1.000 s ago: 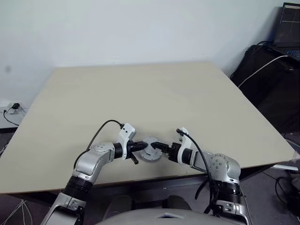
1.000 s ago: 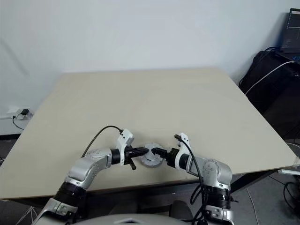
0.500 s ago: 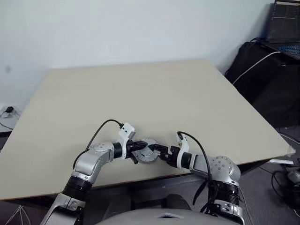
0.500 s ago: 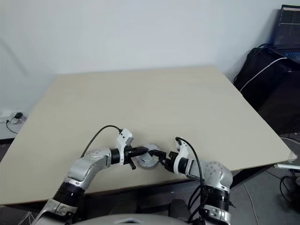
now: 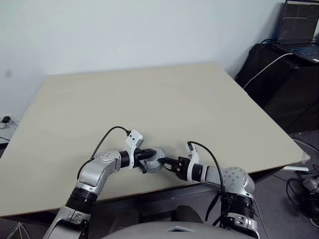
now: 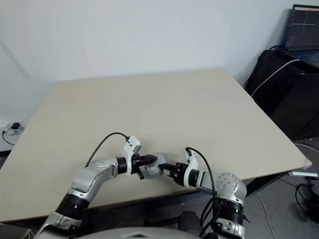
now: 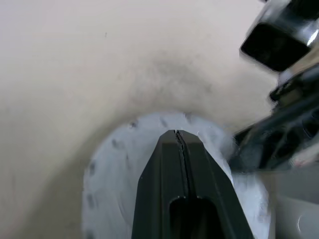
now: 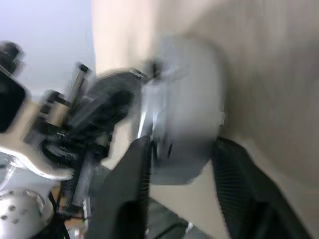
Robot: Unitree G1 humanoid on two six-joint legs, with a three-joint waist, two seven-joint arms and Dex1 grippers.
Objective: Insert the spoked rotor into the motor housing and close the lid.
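The lid [image 5: 154, 160], a round silvery-grey disc with small holes, sits near the table's front edge, tipped up off the flat. My left gripper [image 5: 145, 155] is shut, empty, and its joined tip [image 7: 176, 133] rests on the lid's face [image 7: 112, 164]. My right gripper [image 5: 167, 163] comes in from the other side, and its two fingers [image 8: 130, 184] are closing on one part of the lid's rim. The motor housing is the thick round grey body under the lid; the spoked rotor is hidden, and I cannot tell whether it lies under the lid.
The beige table [image 5: 149, 94] stretches far ahead and to both sides. Its front edge [image 5: 129, 186] runs just below the grippers. Off the table at the right stand black bags [image 5: 279, 74], a white cable and a laptop [image 5: 300, 30].
My right gripper's fingers have closed in on one part of the lid's rim and the wrist has rolled. The lid has gone from flat to tipped up. The left gripper has kept still. The camera has shifted.
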